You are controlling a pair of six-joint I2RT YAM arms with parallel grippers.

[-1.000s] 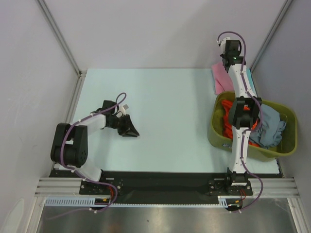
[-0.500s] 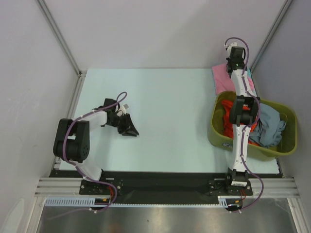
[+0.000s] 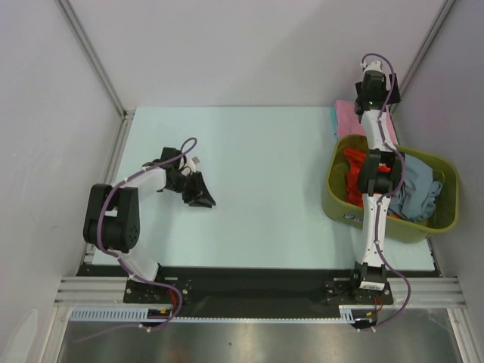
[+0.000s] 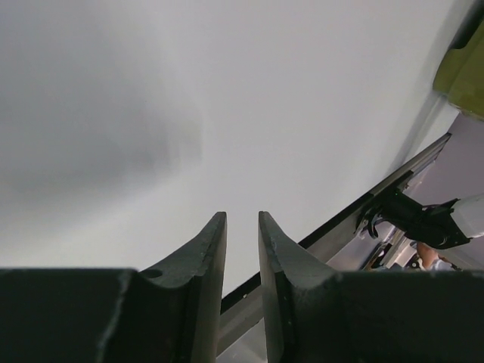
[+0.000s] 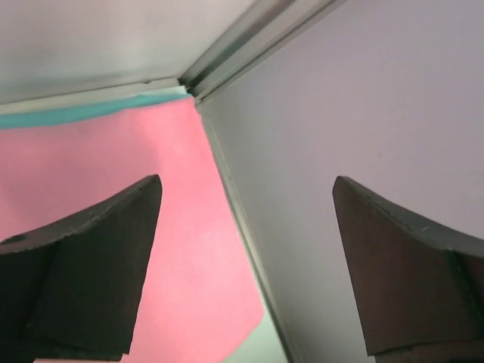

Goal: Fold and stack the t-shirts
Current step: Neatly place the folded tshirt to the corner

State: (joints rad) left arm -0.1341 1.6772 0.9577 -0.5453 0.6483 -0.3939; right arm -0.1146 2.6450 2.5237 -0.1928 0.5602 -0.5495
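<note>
I judged the stacking step to be at its end. My right gripper [image 5: 247, 181] hung with its jaws spread wide and nothing between them, just beyond the far rim of the olive-green plastic basket [image 3: 393, 231]. Under it the soft pink cloth t-shirt [image 5: 113, 151] lay flat and smooth, a thin teal cloth edge [image 5: 83, 112] showing beneath its far side. Inside the basket the orange-red t-shirt [image 3: 354, 170] and the grey-blue t-shirt [image 3: 420, 189] sat crumpled in loose heaps. My left gripper [image 4: 242, 215] rested well to the left of the basket over the pale matte table [image 3: 265, 151], jaws nearly together, gripping nothing. Next, I reckoned, came a reach into the basket for a bunched shirt.
</note>
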